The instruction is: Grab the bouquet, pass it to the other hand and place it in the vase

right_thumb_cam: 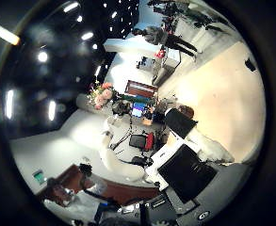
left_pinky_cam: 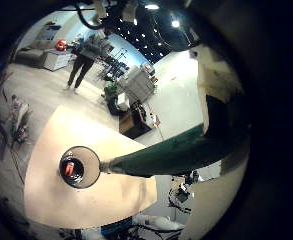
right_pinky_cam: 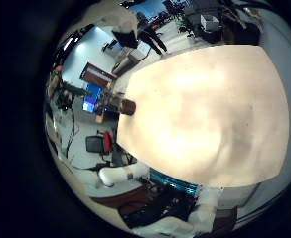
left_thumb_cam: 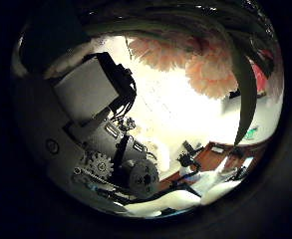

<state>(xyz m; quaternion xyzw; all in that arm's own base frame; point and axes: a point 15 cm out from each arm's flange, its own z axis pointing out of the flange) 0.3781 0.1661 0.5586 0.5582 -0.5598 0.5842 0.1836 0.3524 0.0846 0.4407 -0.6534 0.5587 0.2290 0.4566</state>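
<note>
In the left little finger side palm view the bouquet's wrapped stem (left_pinky_cam: 171, 152) runs from my left hand down to the round mouth of the vase (left_pinky_cam: 79, 166), which stands on the table (left_pinky_cam: 66, 135). The stem's tip sits at the vase's rim. In the left thumb side palm view the flowers (left_thumb_cam: 190, 58) fill the space close to the palm, beside my left hand's fingers (left_thumb_cam: 101, 110). The right thumb side palm view shows the bouquet (right_thumb_cam: 103, 94) held up at a distance by my left hand. My right hand (right_thumb_cam: 186, 158) is high over the table and holds nothing. The vase (right_pinky_cam: 128, 106) shows small in the right little finger side palm view.
The table (right_pinky_cam: 205, 99) is wide and bare around the vase, which stands near one edge. Office furniture and cabinets (left_pinky_cam: 136, 85) stand beyond the table's far side.
</note>
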